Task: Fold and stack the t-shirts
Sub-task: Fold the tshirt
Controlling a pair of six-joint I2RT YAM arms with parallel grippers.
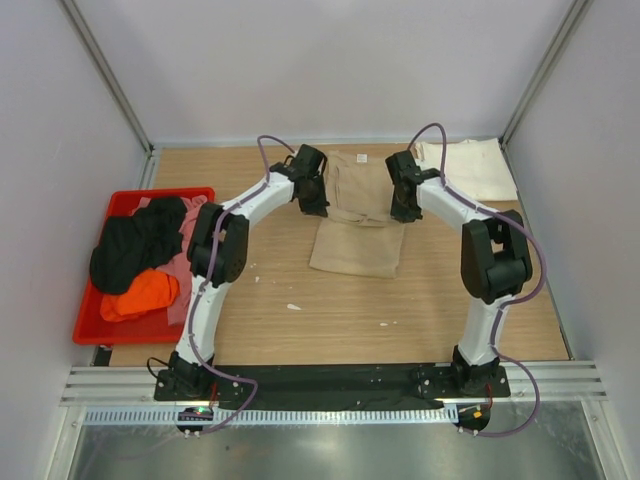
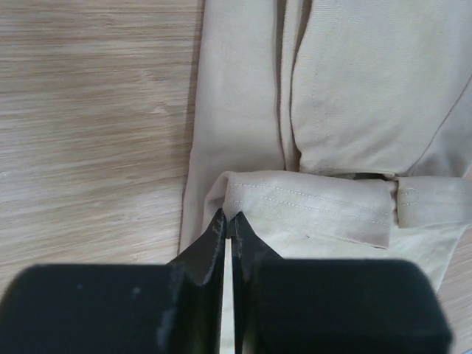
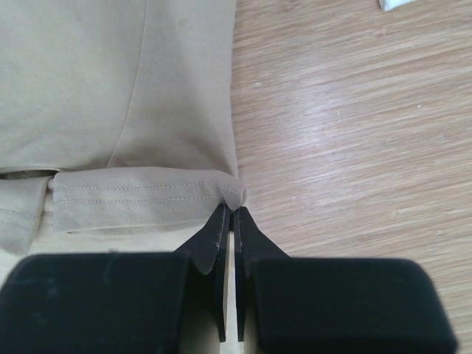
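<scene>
Tabletop with a tan t-shirt (image 1: 358, 245) lying partly folded at the middle of the wooden table (image 1: 330, 320), towards the far side. Both arms reach over it. The left gripper (image 2: 228, 219) has its fingers pressed together, pinching the left corner of a stitched hem (image 2: 310, 203). The right gripper (image 3: 230, 209) pinches the right corner the same way. A folded cream-white t-shirt (image 1: 470, 168) sits at the far right corner. A red bin (image 1: 95, 325) on the left holds a black t-shirt (image 1: 135, 245), an orange t-shirt (image 1: 140, 295) and a pink t-shirt (image 1: 190, 235). The fold probably goes best if both corners travel together at equal height, with the hem kept taut between them. They should land square on the cloth below and be released together.
</scene>
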